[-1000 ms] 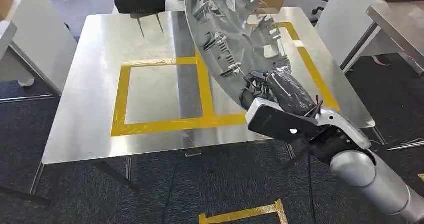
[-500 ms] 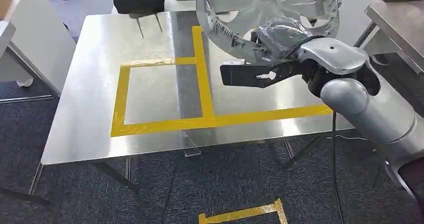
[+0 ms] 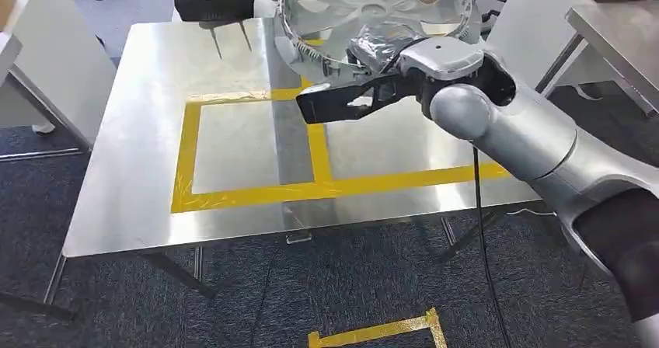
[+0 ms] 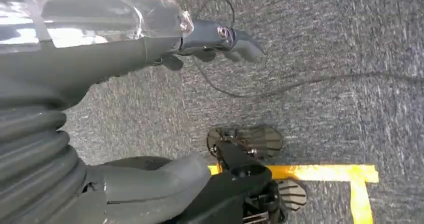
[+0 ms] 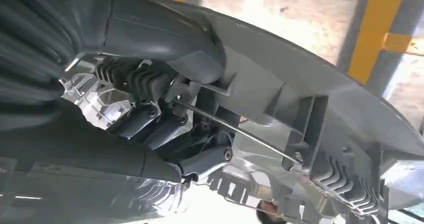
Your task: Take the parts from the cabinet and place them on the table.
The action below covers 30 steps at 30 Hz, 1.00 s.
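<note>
Your right hand (image 3: 373, 53), gripping the silver wheel cover (image 3: 373, 10), has swung it flat toward the frame's top centre over the table (image 3: 132, 169), so lowering comes next.

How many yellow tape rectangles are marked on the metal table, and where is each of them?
2. One rectangle lies on the left half of the table, fully visible. The second rectangle adjoins it on the right; its far side is hidden behind the wheel cover held by the right hand.

The right arm (image 3: 536, 142) is silver and rounded, with a black cable (image 3: 482, 231) hanging beside it. The right hand (image 3: 388, 53) is plastic-wrapped; the left hand (image 4: 150, 44) has a grey ribbed cover (image 4: 30, 149) and dark fingers (image 4: 235, 36).
</note>
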Each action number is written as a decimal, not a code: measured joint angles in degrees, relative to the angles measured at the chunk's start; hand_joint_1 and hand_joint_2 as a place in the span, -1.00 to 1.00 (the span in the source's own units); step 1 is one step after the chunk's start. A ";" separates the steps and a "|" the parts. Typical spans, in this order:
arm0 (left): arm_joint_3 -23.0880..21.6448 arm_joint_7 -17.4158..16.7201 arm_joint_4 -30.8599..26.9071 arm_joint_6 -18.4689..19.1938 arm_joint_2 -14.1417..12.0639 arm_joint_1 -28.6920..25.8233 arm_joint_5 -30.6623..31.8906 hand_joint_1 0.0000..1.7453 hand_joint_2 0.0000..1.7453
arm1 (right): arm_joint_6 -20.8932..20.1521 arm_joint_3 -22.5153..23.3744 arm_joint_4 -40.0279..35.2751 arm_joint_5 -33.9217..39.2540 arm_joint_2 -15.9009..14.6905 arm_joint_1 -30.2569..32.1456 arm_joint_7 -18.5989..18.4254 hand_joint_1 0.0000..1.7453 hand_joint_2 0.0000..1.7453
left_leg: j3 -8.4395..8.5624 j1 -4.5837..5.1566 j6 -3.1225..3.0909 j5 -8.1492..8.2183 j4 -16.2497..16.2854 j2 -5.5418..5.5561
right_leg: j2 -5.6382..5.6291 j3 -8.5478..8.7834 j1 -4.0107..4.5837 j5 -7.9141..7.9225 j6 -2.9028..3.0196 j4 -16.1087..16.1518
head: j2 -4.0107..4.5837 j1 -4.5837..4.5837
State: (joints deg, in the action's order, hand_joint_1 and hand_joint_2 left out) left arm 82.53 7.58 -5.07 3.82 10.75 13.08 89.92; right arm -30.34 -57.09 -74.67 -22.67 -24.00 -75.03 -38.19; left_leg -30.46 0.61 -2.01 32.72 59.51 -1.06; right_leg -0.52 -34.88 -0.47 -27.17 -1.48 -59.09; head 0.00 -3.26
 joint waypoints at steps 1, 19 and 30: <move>-0.11 -0.02 0.00 0.05 0.05 -0.02 0.00 -1.00 1.00 | 0.51 -0.57 0.95 0.79 0.42 -0.38 0.26 1.00 1.00 | 0.01 0.00 0.00 0.00 0.00 0.00 | 0.00 0.00 0.00 0.00 0.00 0.00 | 0.00 0.02; -1.31 1.29 0.00 1.29 0.13 -0.04 0.00 -1.00 1.00 | 8.96 -6.43 15.65 7.78 3.11 0.54 1.99 1.00 1.00 | 0.02 0.02 0.03 -0.02 0.02 0.98 | 0.22 0.04 0.01 0.00 0.00 0.04 | 0.00 -0.02; -1.60 0.96 0.00 1.29 -0.02 -0.14 0.00 -1.00 1.00 | 9.42 -6.47 18.28 8.92 2.63 1.95 0.81 1.00 1.00 | 0.00 0.02 0.05 -0.03 0.03 1.25 | 0.38 0.07 0.00 0.00 0.00 0.05 | 0.00 -0.06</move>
State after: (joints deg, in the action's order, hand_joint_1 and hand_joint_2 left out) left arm 80.94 8.55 -5.07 5.11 10.73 12.93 89.92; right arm -20.92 -63.56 -56.39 -13.75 -21.37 -73.08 -37.38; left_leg -30.46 0.63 -1.96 32.68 59.53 0.19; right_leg -0.14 -34.81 -0.46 -27.17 -1.48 -59.05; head 0.00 -3.32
